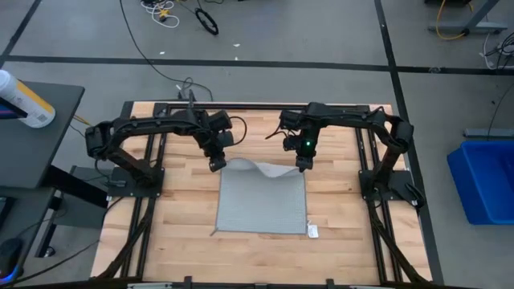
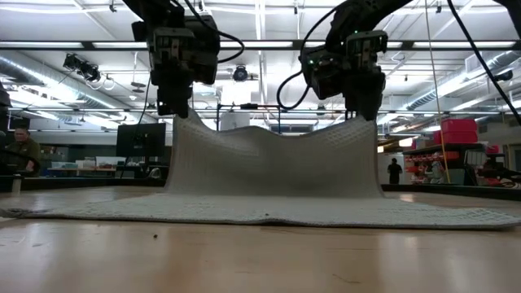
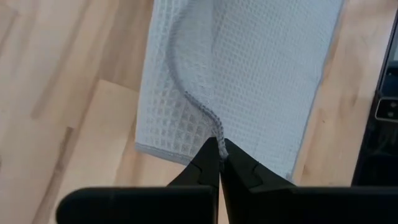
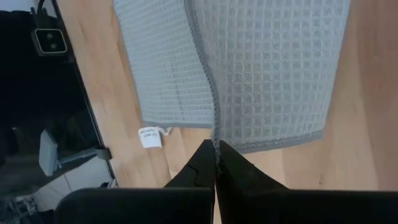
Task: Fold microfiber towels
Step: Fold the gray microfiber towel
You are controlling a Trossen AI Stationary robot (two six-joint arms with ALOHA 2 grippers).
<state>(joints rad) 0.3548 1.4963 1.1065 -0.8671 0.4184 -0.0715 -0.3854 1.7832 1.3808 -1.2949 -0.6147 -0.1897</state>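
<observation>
A big open lab or workshop: ceiling trusses (image 2: 260, 49) above the end effectors, floor cables (image 1: 161, 12), shelving (image 2: 440, 159) behind.
</observation>
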